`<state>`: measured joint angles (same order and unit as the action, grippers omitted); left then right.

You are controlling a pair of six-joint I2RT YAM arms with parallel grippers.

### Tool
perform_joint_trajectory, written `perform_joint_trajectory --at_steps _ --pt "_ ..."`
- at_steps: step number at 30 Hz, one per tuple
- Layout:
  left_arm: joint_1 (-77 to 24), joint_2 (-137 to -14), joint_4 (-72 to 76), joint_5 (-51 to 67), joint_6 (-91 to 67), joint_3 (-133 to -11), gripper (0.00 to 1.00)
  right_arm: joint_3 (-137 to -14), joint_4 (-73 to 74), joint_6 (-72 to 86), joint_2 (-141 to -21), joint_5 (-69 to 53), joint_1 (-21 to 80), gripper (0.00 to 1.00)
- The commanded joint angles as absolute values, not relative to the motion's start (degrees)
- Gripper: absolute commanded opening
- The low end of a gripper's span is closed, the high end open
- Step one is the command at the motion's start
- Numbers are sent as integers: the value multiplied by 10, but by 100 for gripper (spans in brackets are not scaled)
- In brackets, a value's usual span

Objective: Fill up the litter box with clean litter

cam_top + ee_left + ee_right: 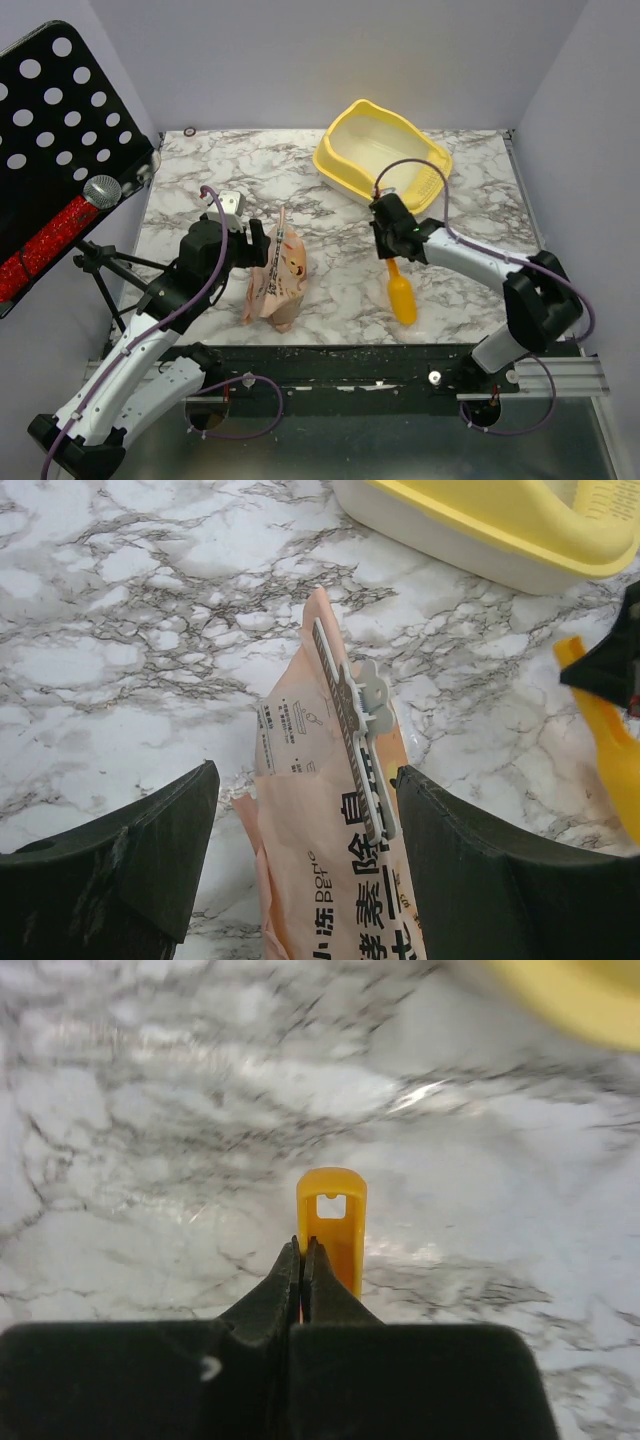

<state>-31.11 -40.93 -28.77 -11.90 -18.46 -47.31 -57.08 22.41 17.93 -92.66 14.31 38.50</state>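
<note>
The pale-yellow litter box (pixel 385 150) stands at the back right of the marble table, and no clean litter shows in it or anywhere else. A tan printed paper bag (pixel 277 275), closed with a grey clip (pixel 362 730), stands upright at the front left. My left gripper (pixel 262 245) is open, its fingers (pixel 150 860) on either side of the bag's top (pixel 320 810). A yellow-orange scoop (pixel 401 295) lies right of the bag. My right gripper (pixel 391 252) is shut on the scoop's handle (pixel 335 1215). The box's rim also shows in the left wrist view (pixel 480 530).
A black perforated stand (pixel 50 130) with a microphone (pixel 101 190) and tripod legs stands off the table's left edge. White walls close in the back and right sides. A black strip (pixel 350 360) runs along the near edge between the arm bases.
</note>
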Motion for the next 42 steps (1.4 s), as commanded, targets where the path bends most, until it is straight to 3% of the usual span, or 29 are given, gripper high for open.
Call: perform_joint_trajectory --at_steps 1,6,10,15,24,25,27,29,31,33,36,42 --pt "-309 -401 -282 -108 -189 -467 79 -565 230 199 -820 211 320 1" --pt "-308 -398 -280 -105 -190 -467 80 -538 223 278 -755 206 233 1" --pt "-308 -397 -279 -102 -190 -465 80 -533 222 341 -746 274 186 1" --pt "-309 -400 -279 -101 -191 -466 80 -582 301 476 -811 341 98 1" --pt "-308 -401 -278 -105 -190 -465 80 -647 291 527 -958 222 -31 1" --pt "-308 -402 -277 -106 -190 -466 80 -653 292 529 -971 215 -33 4" --pt "-308 -406 -278 -105 -189 -465 81 -664 293 528 -991 207 -36 23" --pt "-308 -412 -279 -106 -188 -465 82 -671 292 521 -1001 203 -38 31" --pt "-308 -417 -281 -107 -186 -467 82 -671 293 520 -1001 203 -37 51" --pt "-308 -424 -283 -108 -186 -468 84 -674 293 515 -998 200 -37 63" --pt "-308 -436 -286 -94 -190 -468 85 -679 294 494 -979 198 -38 71" --pt "-309 -448 -310 0 -242 -478 85 -675 269 412 -898 131 -27 73"
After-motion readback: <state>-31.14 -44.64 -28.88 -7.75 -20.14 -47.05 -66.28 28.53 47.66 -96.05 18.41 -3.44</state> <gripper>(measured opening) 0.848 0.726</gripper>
